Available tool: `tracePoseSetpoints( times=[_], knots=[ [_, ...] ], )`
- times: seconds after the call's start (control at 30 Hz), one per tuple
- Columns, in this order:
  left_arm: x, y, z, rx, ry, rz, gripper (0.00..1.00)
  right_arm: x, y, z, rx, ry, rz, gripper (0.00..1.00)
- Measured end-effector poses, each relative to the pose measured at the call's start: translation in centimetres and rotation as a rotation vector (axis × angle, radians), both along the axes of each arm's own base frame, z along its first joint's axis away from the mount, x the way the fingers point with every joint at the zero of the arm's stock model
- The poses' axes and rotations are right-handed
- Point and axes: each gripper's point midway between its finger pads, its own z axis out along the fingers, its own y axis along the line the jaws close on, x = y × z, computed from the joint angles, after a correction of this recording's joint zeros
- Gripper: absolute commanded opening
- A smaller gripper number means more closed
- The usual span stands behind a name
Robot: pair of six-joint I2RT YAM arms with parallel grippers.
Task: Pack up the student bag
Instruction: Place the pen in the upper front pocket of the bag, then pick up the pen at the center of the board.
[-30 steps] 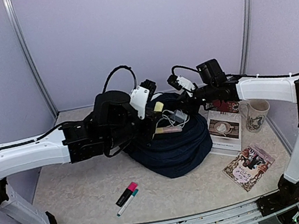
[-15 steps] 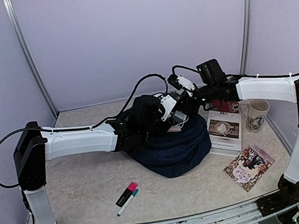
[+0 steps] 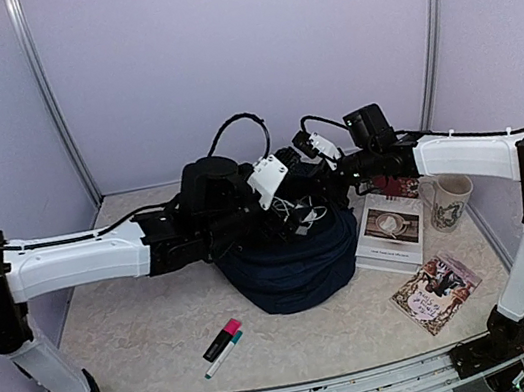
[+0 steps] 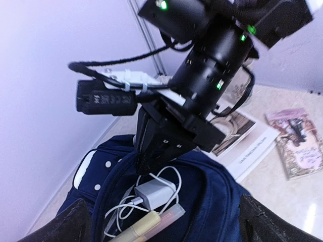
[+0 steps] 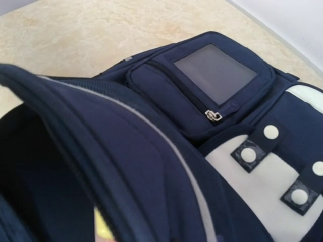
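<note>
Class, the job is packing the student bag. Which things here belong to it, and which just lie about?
In the job: student bag; charger and highlighter in its mouth; left hand, open above; right hand, shut on its rim.
Lying about, perhaps still to pack: two markers; booklet; picture book; mug.

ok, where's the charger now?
Left wrist view: the charger lies in the bag's open mouth, low centre, with its cable, just under the right gripper and beside a pale marker.
</note>
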Motion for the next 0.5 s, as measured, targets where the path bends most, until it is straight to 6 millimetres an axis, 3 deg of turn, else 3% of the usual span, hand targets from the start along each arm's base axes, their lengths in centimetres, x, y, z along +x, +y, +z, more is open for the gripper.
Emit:
tracePoseSetpoints(
  times=[0.13, 0.23, 0.3, 0.37, 0.43, 0.5],
  knots=[
    [-2.2, 3.0, 3.8, -0.133, 0.078, -0.002, 0.95, 0.0, 0.0, 0.0, 0.0, 0.001, 0.0, 0.0],
    [-2.2, 6.6, 1.9, -0.177, 0.202, 0.113, 0.86, 0.0, 0.0, 0.0, -0.001, 0.001, 0.001, 0.0],
    [-2.4, 9.3, -2.5, -0.156, 0.338, 0.207, 0.73, 0.0, 0.0, 0.0, -0.001, 0.0, 0.002, 0.0],
    [-3.2, 12.3, -8.3, -0.096, 0.497, 0.321, 0.64, 0.0, 0.0, 0.0, -0.001, 0.0, 0.003, 0.0],
    [-4.9, 15.0, -13.7, -0.022, 0.648, 0.423, 0.55, -0.1, 0.0, -0.1, -0.003, 0.001, 0.005, 0.0],
    [-7.0, 17.1, -17.4, 0.034, 0.768, 0.494, 0.52, -0.1, 0.0, -0.1, -0.006, 0.003, 0.006, 0.0]
  ],
)
